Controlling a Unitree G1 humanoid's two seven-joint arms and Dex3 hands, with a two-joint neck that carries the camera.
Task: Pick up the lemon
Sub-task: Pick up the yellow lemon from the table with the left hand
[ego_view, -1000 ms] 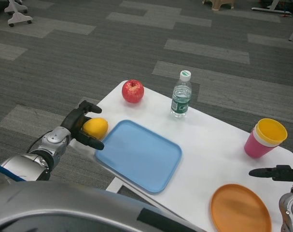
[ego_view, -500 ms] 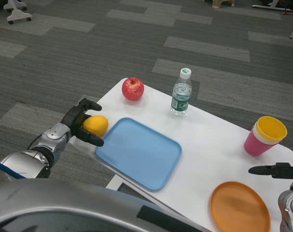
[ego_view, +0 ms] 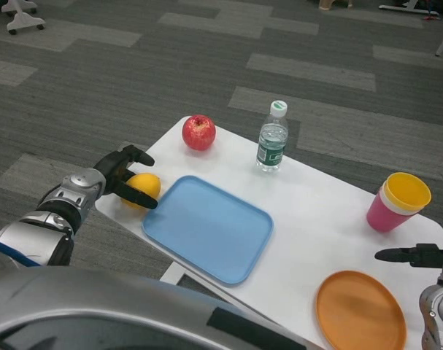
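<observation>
Yellow oval lemon [ego_view: 143, 187] sat at white table [ego_view: 316, 219] edge, just left of blue plastic tray [ego_view: 210, 227], cupped by black left hand [ego_view: 120, 175]. Should firm grip before lifting straight. Right hand [ego_view: 414, 255] idle, holding nothing

Left hand [ego_view: 122, 177] at 9 o'clock, silver forearm reaching in from lower left, black fingers curled around the lemon [ego_view: 143, 187]. Right hand [ego_view: 414, 255] at 4 o'clock, fingers pointing left, holding nothing.
</observation>
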